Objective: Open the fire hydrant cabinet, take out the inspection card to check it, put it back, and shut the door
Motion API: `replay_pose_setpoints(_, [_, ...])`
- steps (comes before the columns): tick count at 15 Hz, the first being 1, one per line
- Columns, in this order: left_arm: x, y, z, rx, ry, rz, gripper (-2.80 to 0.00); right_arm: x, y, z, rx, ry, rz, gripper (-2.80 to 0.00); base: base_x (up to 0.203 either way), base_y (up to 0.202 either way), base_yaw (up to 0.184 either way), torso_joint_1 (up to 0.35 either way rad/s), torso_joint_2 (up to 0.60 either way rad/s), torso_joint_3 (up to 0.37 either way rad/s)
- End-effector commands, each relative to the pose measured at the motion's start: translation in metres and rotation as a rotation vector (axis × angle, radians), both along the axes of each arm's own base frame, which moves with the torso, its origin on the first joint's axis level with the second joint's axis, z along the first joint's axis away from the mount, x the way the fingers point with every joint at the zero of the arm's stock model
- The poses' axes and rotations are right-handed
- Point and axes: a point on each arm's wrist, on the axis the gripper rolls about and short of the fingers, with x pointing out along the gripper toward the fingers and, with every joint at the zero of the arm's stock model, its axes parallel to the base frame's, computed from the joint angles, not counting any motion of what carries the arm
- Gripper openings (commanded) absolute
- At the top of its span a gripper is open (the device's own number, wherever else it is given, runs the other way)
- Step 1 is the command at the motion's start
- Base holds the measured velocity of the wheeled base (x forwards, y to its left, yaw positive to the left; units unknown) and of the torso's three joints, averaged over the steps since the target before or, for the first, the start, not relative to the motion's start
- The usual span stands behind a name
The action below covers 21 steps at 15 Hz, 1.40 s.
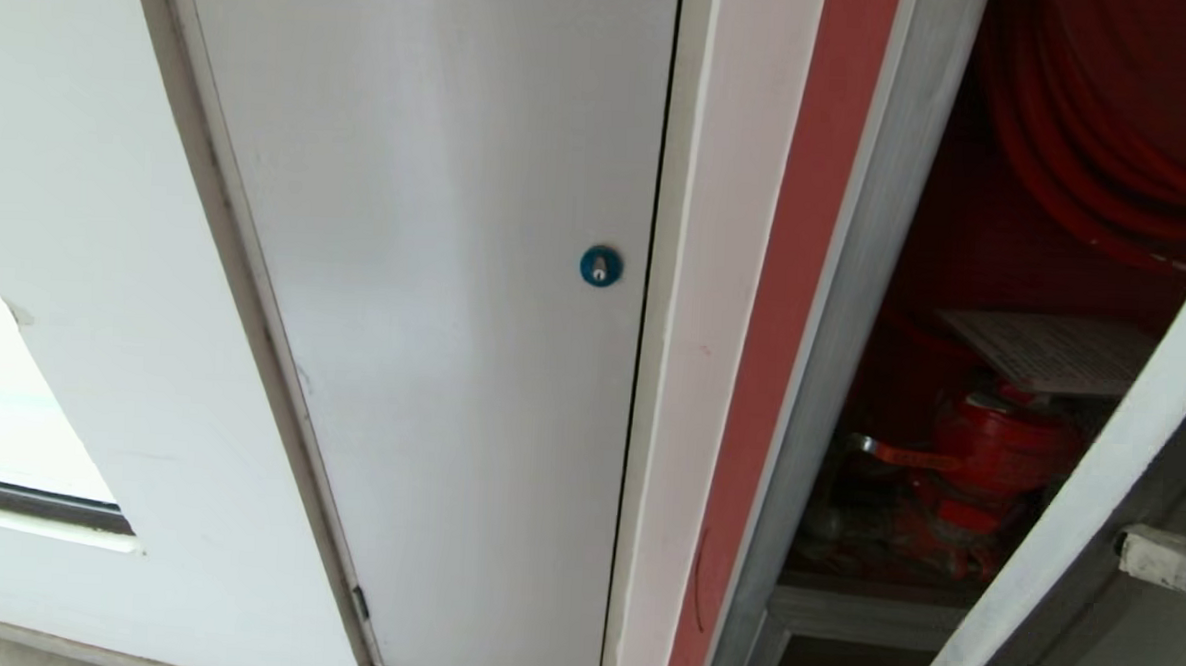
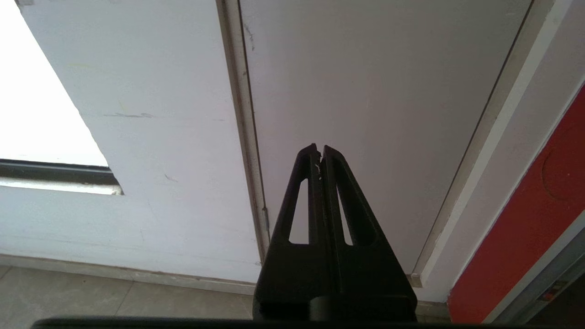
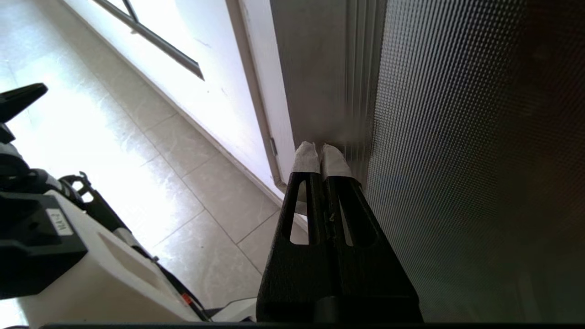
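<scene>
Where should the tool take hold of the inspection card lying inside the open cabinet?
Best guess: grip the inspection card by its near edge, coming in level from the front through the cabinet opening. It lies roughly flat above the red valve, so that edge overhangs and thin closing fingers could pinch it. The right tool is shut against the door frame.

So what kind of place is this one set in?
Probably a building corridor: a silver-framed fire hydrant cabinet with red coiled hose is recessed in a white wall beside a white panel with blue round lock, above a tiled floor.

A white panel (image 1: 434, 296) with a blue round lock (image 1: 601, 266) stands above the tiled floor (image 2: 91, 292).
</scene>
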Motion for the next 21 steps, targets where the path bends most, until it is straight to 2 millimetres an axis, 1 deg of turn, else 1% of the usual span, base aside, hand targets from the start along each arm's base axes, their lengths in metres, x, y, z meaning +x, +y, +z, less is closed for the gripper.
replay_pose_setpoints(1, [0.000, 0.000, -0.002, 0.000, 0.005, -0.001, -2.80, 0.018, 0.000, -0.003, -0.002, 0.045, -0.006, -2.80, 0.000, 0.000, 0.000, 0.000, 0.00, 0.000])
replay_pose_setpoints(10, [0.000, 0.000, -0.002, 0.000, 0.005, 0.001, -2.80, 0.062, 0.000, -0.003, -0.013, 0.073, -0.055, -2.80, 0.000, 0.000, 0.000, 0.000, 0.00, 0.000])
replay_pose_setpoints(21, [0.000, 0.000, -0.002, 0.000, 0.005, 0.001, -2.80, 0.115, -0.001, -0.016, -0.026, 0.090, -0.128, -2.80, 0.000, 0.000, 0.000, 0.000, 0.00, 0.000])
